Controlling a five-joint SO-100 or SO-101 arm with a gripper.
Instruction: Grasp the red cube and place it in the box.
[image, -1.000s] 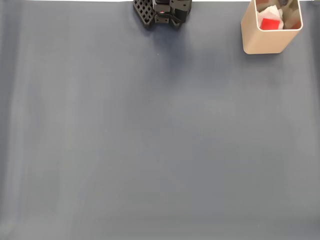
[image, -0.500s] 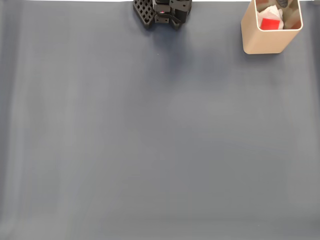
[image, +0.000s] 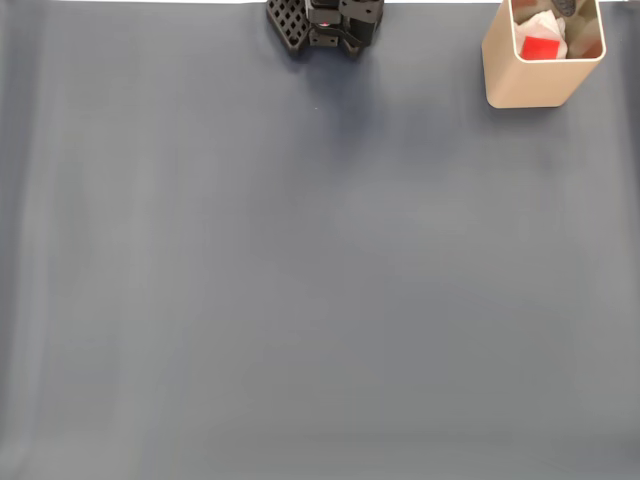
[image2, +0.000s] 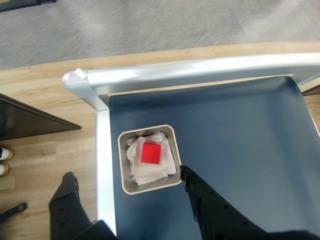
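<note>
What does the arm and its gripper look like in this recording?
The gripper is matte black plastic with two fingers: a broad, long finger and a narrower, round-tipped one. In the fixed view, the arm base is black too, with a grid-perforated part. No cables or markings are discernible.

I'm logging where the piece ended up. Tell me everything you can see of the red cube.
The red cube is small, bright red and plain-faced, with a smooth matte look. It lies inside the box, resting on crumpled white material, top face toward the wrist camera, slightly turned against the walls. Nothing grips it. In the fixed view it shows in the box's opening at the top right.
</note>
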